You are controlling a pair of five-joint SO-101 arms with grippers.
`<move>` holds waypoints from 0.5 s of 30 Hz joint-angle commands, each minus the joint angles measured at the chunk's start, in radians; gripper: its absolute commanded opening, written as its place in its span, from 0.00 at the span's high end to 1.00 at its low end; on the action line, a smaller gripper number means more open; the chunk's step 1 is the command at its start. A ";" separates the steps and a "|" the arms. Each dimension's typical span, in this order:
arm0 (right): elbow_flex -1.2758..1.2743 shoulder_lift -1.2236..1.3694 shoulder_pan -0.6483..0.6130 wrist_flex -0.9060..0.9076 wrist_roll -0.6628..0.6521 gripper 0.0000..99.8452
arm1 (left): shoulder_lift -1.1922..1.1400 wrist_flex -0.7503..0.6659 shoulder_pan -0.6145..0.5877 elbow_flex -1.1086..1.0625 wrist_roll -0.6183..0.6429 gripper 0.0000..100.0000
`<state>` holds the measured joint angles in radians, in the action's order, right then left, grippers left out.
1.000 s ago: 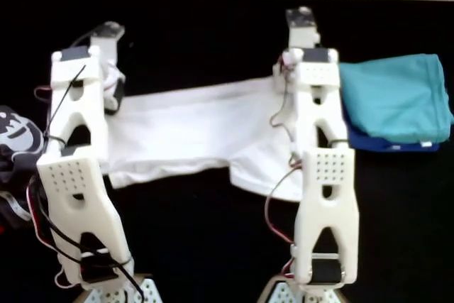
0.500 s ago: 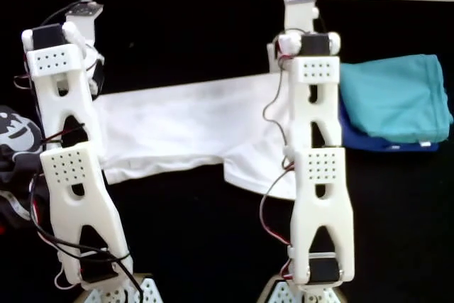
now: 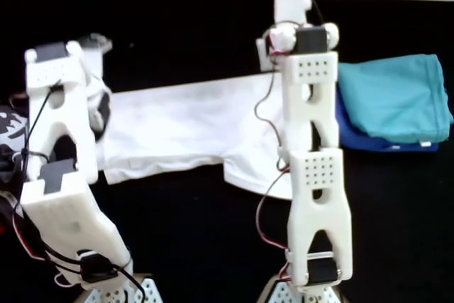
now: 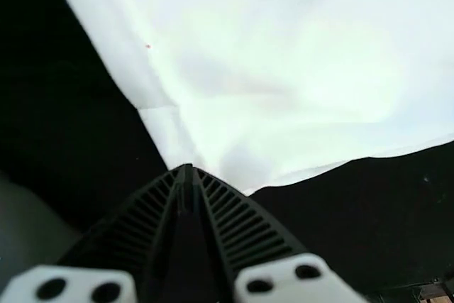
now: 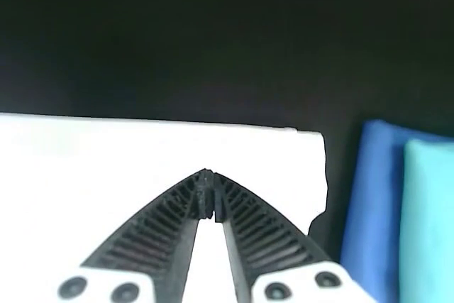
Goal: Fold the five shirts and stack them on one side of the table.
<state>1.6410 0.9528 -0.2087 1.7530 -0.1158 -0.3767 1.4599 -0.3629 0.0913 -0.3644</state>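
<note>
At 9 o'clock on my overhead feed a black-and-white printed cloth (image 3: 10,129) lies at the edge of the black tabletop (image 3: 191,246); I cannot make out what its print shows. Just beside it my left arm (image 3: 60,140) stands steeply bent, forearm reaching toward 12 o'clock, its wrist over the 9 o'clock end of the white shirt (image 3: 191,125). The left claw (image 4: 186,169) is shut and empty just above that shirt's edge, with the cloth lying flat below the tips. The shirt lies spread across the middle of the tabletop, a sleeve hanging out toward 5 o'clock. My right arm (image 3: 310,140) is stretched nearly straight toward 12 o'clock over the shirt's 3 o'clock end. The right claw (image 5: 207,179) has its jaws pressed together on nothing, above the white cloth near the shirt's far corner. At 3 o'clock, just beside that arm, a folded teal shirt (image 3: 394,97) rests on a folded blue shirt (image 3: 379,141), whose small pale tag is too small to read.
</note>
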 commanded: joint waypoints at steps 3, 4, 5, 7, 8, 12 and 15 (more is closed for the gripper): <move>-0.251 -0.274 -0.021 0.016 0.003 0.99 | 0.202 -0.198 0.031 -0.404 0.002 0.99; -0.346 -0.317 -0.019 0.015 0.003 0.99 | 0.234 -0.210 0.031 -0.449 0.000 0.99; -0.441 -0.361 -0.019 0.015 0.003 0.99 | 0.268 -0.219 0.031 -0.489 -0.009 0.99; -0.625 -0.447 -0.022 0.013 0.002 0.99 | 0.331 -0.235 0.031 -0.572 -0.044 0.99; -0.704 -0.486 -0.024 0.012 0.002 0.99 | 0.360 -0.244 0.031 -0.611 -0.052 0.99; -0.937 -0.621 -0.030 -0.004 0.002 0.99 | 0.479 -0.262 0.033 -0.740 -0.054 0.99; -1.064 -0.691 -0.031 -0.028 0.000 0.99 | 0.587 -0.262 0.042 -0.788 -0.054 0.99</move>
<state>0.6851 0.3744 -0.2302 1.7499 -0.1158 0.0959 1.2052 -0.3414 -0.6651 -0.4089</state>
